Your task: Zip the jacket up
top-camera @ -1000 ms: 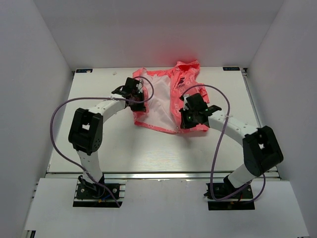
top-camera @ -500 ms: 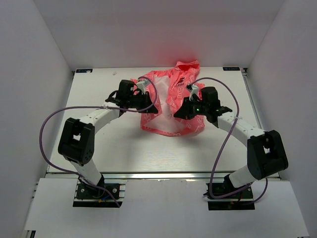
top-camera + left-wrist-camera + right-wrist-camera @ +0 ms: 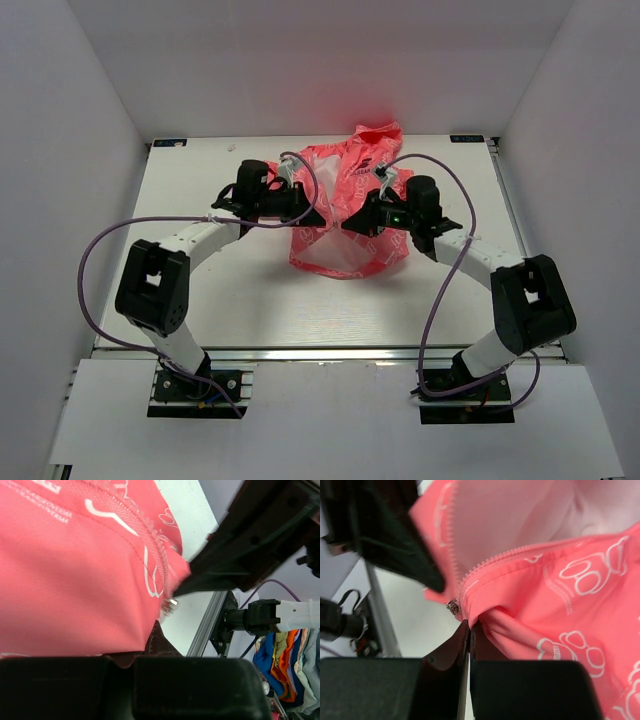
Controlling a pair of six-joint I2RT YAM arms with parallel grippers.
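The coral-pink jacket (image 3: pixel 350 210) with white printed pattern lies bunched at mid-table, its two front panels lifted toward each other and white lining showing at the hem. My left gripper (image 3: pixel 308 215) is shut on the jacket's left front edge (image 3: pixel 90 580), beside its zipper teeth (image 3: pixel 152 555). My right gripper (image 3: pixel 352 224) is shut on the right front edge (image 3: pixel 485 617), just by the small metal zipper slider (image 3: pixel 453 605). The two grippers sit close together, nearly facing. The chest graphic (image 3: pixel 366 163) shows on the far panel.
The white table (image 3: pixel 200 290) is walled by white panels on three sides. Purple cables (image 3: pixel 100 240) loop from both arms. The table's metal front rail (image 3: pixel 330 352) runs along the near edge. The other arm shows dark in each wrist view (image 3: pixel 260 535).
Both grippers have swung inward toward each other, pulling the jacket's open front panels together; the spread white lining is now mostly folded under.
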